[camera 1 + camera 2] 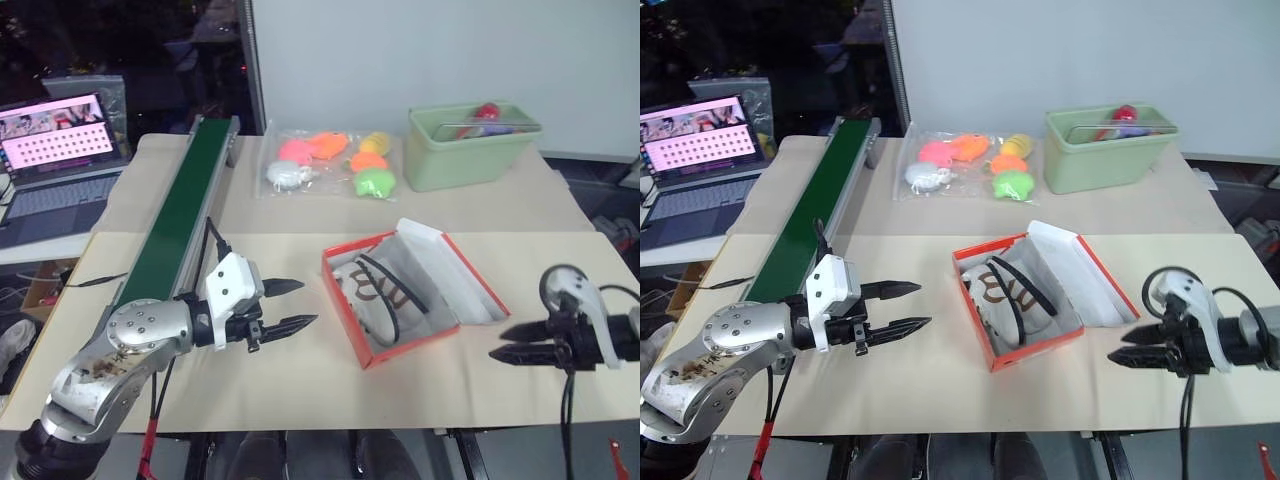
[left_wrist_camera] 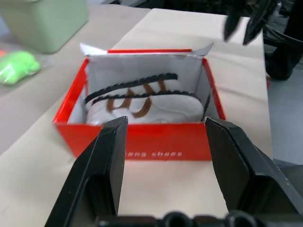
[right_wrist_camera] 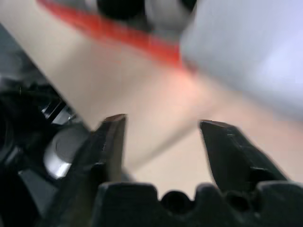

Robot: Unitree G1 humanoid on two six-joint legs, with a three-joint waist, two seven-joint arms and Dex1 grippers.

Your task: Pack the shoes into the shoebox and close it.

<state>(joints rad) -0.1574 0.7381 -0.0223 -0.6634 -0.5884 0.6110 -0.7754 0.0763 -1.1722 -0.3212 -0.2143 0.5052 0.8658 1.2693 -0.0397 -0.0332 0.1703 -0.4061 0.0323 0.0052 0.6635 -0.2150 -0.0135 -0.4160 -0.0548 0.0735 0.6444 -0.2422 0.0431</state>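
Now, shoebox [image 1: 415,300] mid-table, lid flap lying open toward far right, shoes [image 2: 142,101] already inside, dark soles showing. Left pincer [image 1: 290,305] hovers just left of box, fingers apart, empty. Right pincer [image 1: 1135,353] near table's right edge, close to box's open lid, fingers slightly apart, holding nothing. Step in hand, by my guess: closing lid. Best approach: right pincer gets under flap's outer edge, swings it over; left steadies box wall so it doesn't slide.

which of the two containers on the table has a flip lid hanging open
The red-orange shoebox in the middle, its white-lined lid folded back; the pale green bin behind has no lid.
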